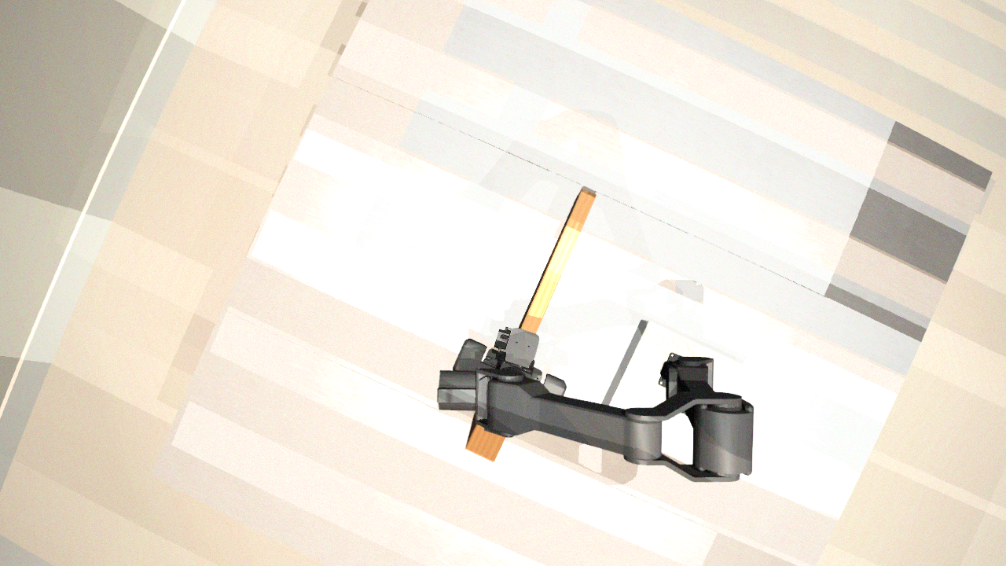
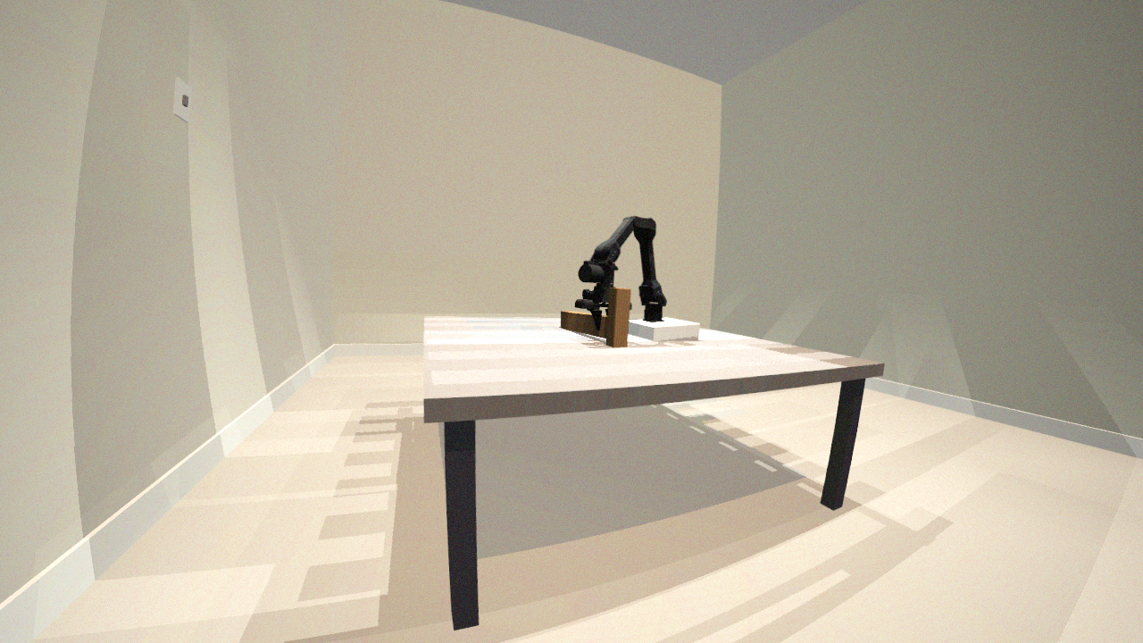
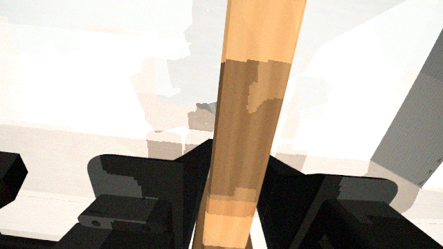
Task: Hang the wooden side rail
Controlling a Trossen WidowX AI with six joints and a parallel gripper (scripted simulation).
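The wooden side rail [image 1: 556, 270] [image 2: 581, 321] [image 3: 254, 138] is a long, narrow orange-brown bar. My gripper [image 3: 228, 145] [image 2: 597, 321] is shut on the rail near its post-side end, with one black finger against each side. The headboard post [image 1: 485, 443] [image 2: 617, 318] stands upright on the table, close to that end. The rail's far end reaches away from the post and looks low, at or near the table; contact is too small to tell. The arm hides the joint from above, and the post hides it in the exterior view. The hooks, slot and pins are not visible.
The arm's base stands on a white block [image 2: 675, 330], to the right of the post and rail in the exterior view. The block's dark side face [image 1: 624, 362] [image 3: 410, 111] runs beside the rail. The arm [image 1: 583, 418] reaches over the post area. Patchy light and shadow cover the table [image 2: 511, 375].
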